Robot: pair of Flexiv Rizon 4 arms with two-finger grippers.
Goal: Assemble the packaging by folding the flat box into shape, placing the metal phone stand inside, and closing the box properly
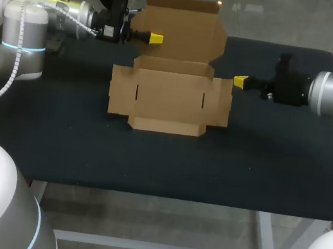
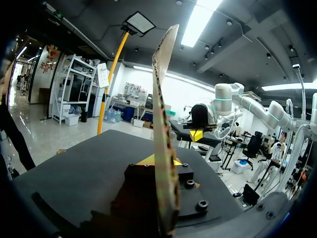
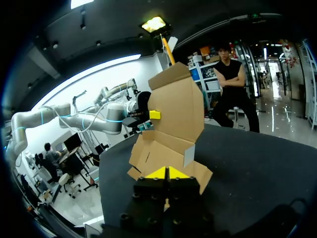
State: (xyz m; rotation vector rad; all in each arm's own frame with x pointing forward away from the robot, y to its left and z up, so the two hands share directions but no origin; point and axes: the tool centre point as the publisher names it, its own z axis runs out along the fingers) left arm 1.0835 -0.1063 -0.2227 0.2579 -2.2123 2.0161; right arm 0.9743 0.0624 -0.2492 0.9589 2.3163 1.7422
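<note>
A brown cardboard box [image 1: 169,102] is held up, partly folded, above the middle of the black table [image 1: 274,168]. Its rear lid panel [image 1: 182,28] stands raised. My left gripper [image 1: 156,38] is shut on that panel from the left; in the left wrist view the panel [image 2: 163,99] runs edge-on between the yellow tips of the left gripper [image 2: 159,160]. My right gripper [image 1: 240,81] is shut on the outer edge of the box's right side flap. In the right wrist view the right gripper [image 3: 166,172] points at the box [image 3: 163,148]. No metal phone stand is in view.
Bare black tabletop surrounds the box in front and to both sides. The table's front edge [image 1: 154,196] runs below the box, well apart from it.
</note>
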